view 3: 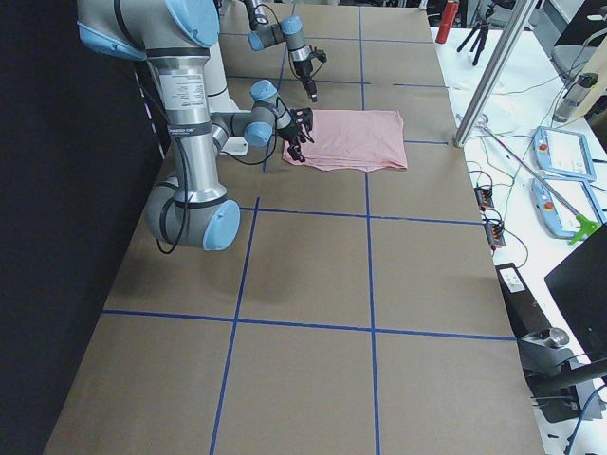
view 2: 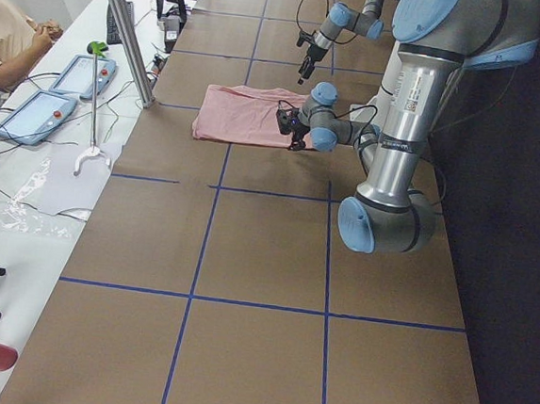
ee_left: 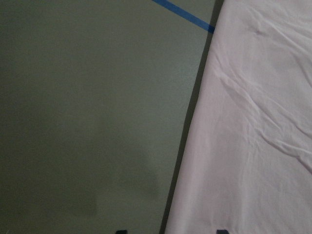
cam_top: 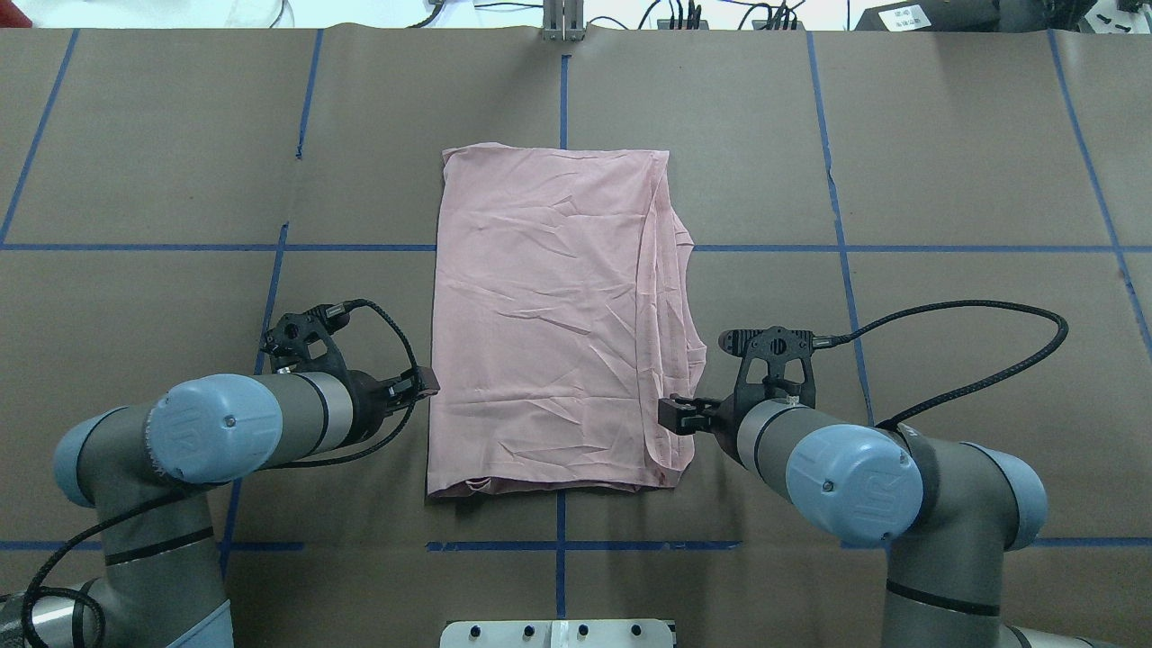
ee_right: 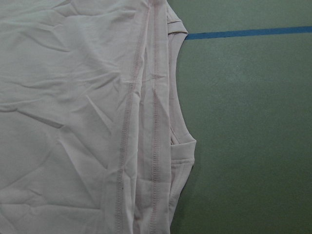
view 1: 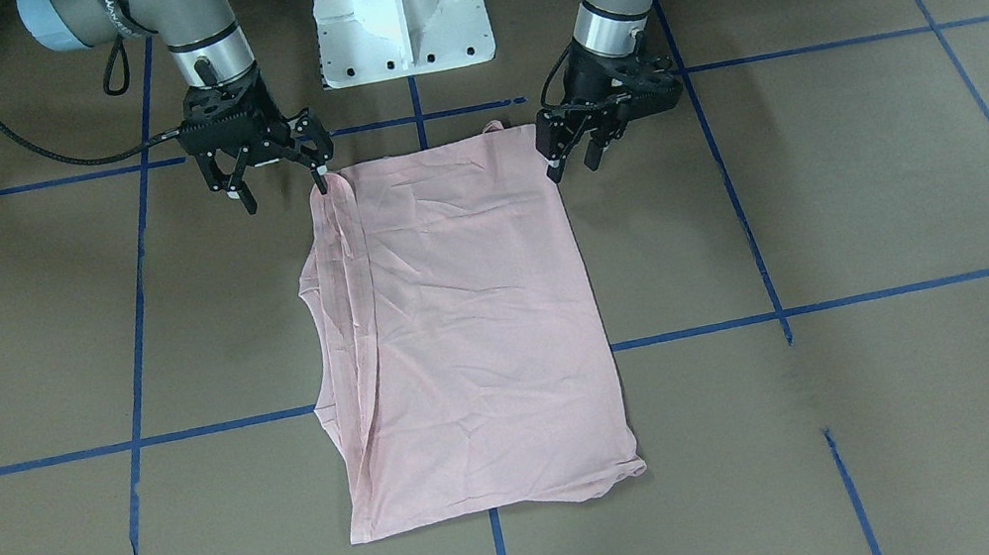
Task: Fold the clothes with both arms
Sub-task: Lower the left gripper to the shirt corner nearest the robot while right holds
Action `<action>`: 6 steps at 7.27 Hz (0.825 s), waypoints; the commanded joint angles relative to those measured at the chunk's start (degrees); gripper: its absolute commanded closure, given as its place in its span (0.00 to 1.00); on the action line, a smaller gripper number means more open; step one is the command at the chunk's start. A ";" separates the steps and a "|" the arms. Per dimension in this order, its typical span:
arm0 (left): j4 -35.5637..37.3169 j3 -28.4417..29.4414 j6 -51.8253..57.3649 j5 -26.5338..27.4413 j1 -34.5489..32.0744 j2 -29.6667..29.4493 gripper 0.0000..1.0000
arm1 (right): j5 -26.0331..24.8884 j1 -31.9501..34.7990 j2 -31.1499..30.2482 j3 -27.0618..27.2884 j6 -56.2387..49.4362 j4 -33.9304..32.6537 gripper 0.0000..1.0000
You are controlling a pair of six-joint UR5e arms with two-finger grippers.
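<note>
No text reads clearly. Dark lettering on my right arm point(view 1: 113, 8) is blurred; embossed marks on my joint caps point(cam_top: 216, 430) and a white label point(cam_top: 904, 15) are illegible.

Left arm point(cam_top: 225, 427) and right arm point(cam_top: 855, 477) bent low — left gripper point(view 1: 573, 166), right gripper point(view 1: 284, 192) both tipped down, jaws apart.
</note>
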 commanded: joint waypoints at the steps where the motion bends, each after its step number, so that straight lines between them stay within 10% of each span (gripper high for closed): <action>1: 2.81 -0.38 -1.53 -0.14 2.34 -0.66 0.32 | -0.01 0.00 -0.12 -0.22 0.00 -0.05 0.00; 6: 2.90 -0.29 -6.98 0.04 9.03 -1.36 0.46 | -0.10 0.00 -0.12 -0.22 0.09 -0.05 0.00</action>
